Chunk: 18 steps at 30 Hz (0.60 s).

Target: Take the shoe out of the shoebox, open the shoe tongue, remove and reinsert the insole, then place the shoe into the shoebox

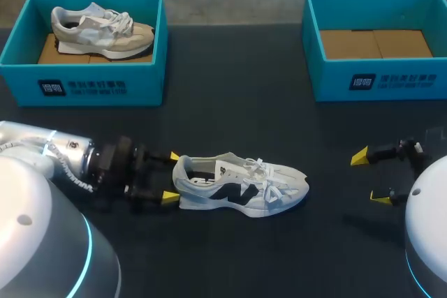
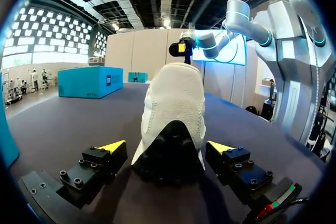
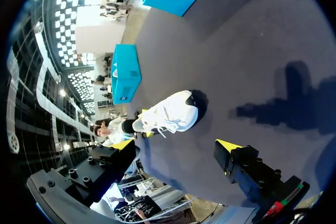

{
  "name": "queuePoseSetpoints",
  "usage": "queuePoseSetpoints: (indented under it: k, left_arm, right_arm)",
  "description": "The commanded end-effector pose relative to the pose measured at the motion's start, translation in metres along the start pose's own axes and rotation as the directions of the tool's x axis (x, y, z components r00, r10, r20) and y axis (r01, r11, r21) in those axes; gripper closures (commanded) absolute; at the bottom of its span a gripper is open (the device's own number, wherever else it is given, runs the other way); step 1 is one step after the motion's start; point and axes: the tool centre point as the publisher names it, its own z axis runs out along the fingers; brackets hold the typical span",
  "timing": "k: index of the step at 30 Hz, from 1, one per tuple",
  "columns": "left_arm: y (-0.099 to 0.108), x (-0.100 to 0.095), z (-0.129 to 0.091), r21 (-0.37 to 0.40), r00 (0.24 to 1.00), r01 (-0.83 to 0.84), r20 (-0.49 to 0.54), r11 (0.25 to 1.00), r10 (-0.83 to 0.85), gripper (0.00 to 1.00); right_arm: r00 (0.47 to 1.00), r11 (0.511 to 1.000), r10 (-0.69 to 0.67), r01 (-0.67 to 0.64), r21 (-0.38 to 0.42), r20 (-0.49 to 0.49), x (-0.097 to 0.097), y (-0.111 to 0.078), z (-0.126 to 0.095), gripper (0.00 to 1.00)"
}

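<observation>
White sneaker (image 1: 244, 186) upright on table (image 1: 230, 102), outside both boxes. Left gripper (image 1: 172, 177) spread, straddling heel without touching. Right gripper (image 1: 370, 177) spread, well apart. Risk: uneven closing spins shoe; soft heel collar buckles, grip slips.

— The mesh lace-up trainer (image 1: 241, 190) between the left gripper's (image 1: 172, 177) fingers?
— White, with black side patches and a black heel.
— The fingertips (image 1: 170, 198)?
— Bright yellow on black; the right gripper (image 1: 370, 177) matches.
— The boxes?
— A teal cardboard shoebox (image 1: 140, 78) on the left gripper's side and a matching teal box (image 1: 328, 85) on the right's, both brown inside. The first holds a beige-and-grey suede trainer (image 1: 101, 29).
— The flat tabletop (image 1: 230, 102)?
— Dark grey.
</observation>
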Motion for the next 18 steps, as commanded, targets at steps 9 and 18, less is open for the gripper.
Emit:
queuePoseSetpoints:
  k: [9,18]
  left_arm:
    - [0.001,0.008,0.013,0.016,1.0,0.006,0.013,1.0,-0.006,0.0]
    - [0.001,0.007,0.025,0.04,1.0,0.013,0.018,0.999,-0.014,0.0]
  right_arm:
    - [1.0,1.0,-0.001,0.001,-0.004,0.0,0.0,-0.002,-0.001,0.0]
    - [1.0,1.0,-0.001,0.001,-0.004,0.0,0.0,-0.002,-0.001,0.0]
